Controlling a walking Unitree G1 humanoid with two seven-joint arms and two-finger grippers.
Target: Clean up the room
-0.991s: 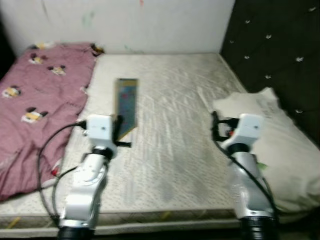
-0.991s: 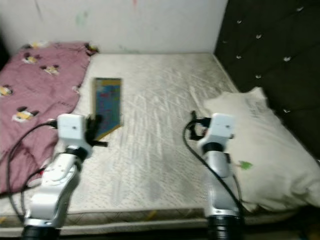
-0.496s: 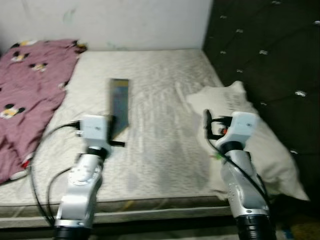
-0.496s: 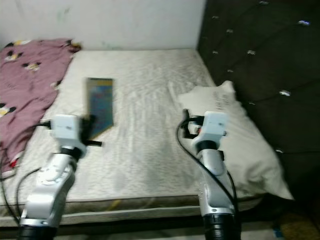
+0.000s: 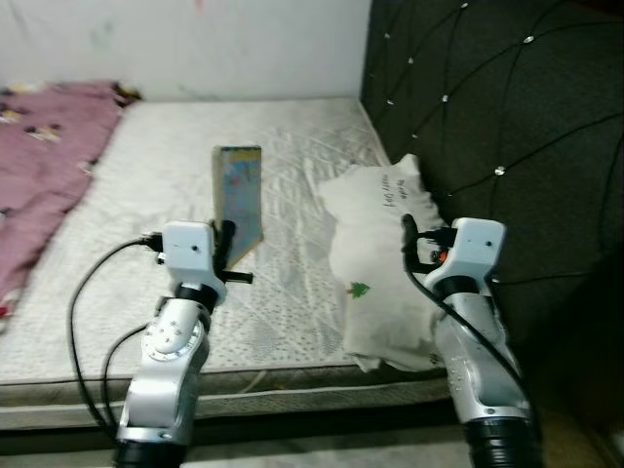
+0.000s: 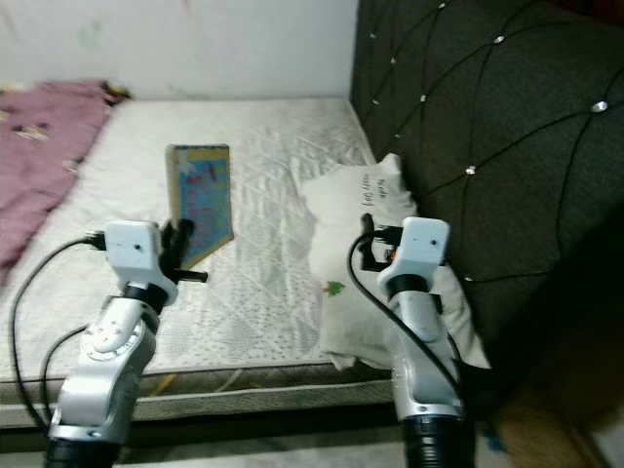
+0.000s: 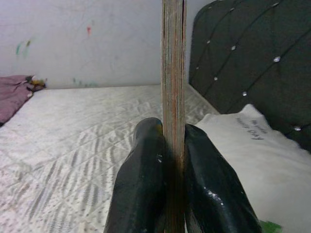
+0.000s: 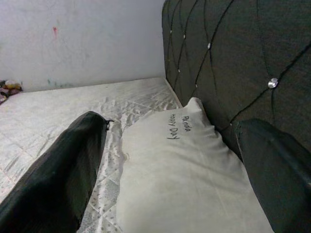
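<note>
Left gripper (image 7: 172,160) is clamping a thin book (image 5: 238,203) edge-on between its fingers (image 7: 141,184), holding it upright above the mattress (image 5: 146,185). Right gripper (image 8: 175,160) is hovering with fingers (image 8: 58,170) spread wide, gripping nothing, above the white pillow (image 5: 375,263). Pillow is lying on the mattress against the dark tufted headboard (image 5: 487,107). Pink blanket (image 5: 44,127) is sitting at the mattress's far left. White wall (image 5: 185,44) behind the bed.
</note>
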